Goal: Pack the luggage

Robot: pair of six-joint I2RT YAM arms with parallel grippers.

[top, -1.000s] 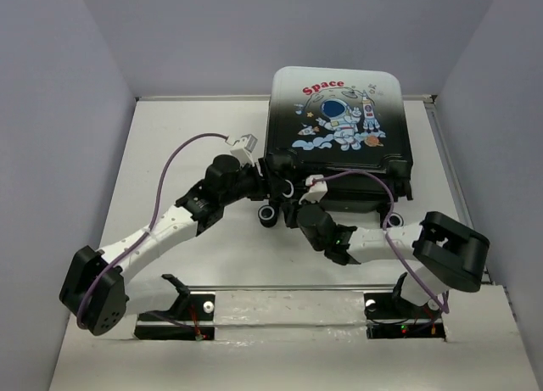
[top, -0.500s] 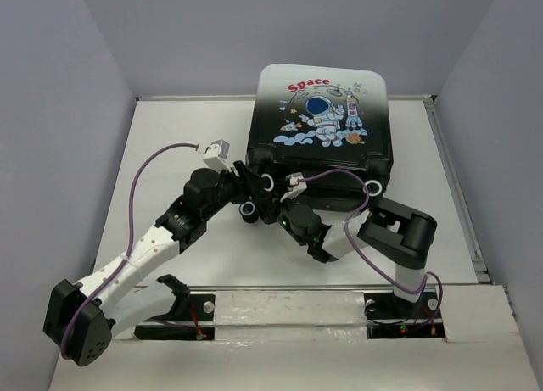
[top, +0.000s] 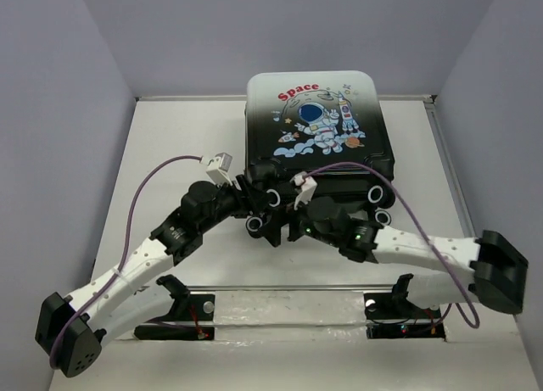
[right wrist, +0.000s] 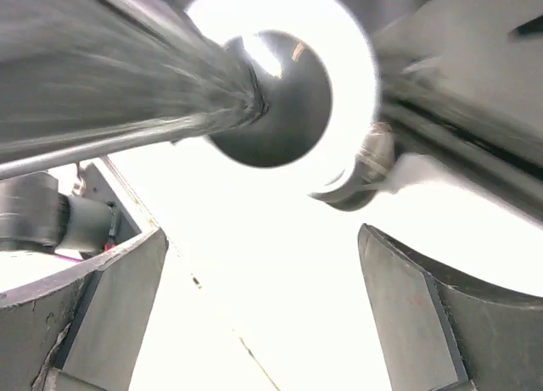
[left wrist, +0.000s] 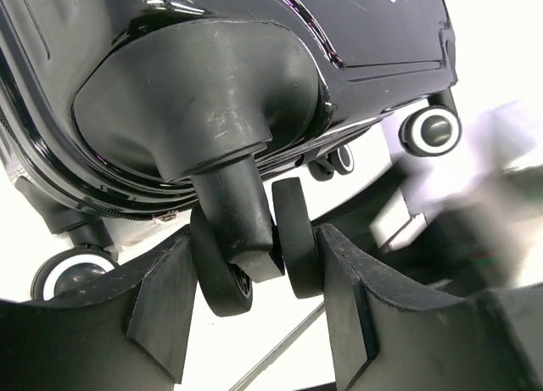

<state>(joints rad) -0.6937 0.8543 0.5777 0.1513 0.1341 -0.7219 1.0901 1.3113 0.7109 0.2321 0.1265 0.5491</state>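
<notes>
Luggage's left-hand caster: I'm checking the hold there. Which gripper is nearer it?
Left. The left gripper clamps the caster; the right gripper hangs open beside it, to its right, holding nothing.

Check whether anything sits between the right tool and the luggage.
A finger of the left tool does. The right tool has its jaws open, with a white-rimmed wheel of the luggage just ahead and that finger between. The left tool is clamped on that same caster wheel at the case's near left corner.

White arm links [top: 140, 262], black joints [top: 204, 206], purple cables [top: 141, 196], white connector [top: 219, 163].
</notes>
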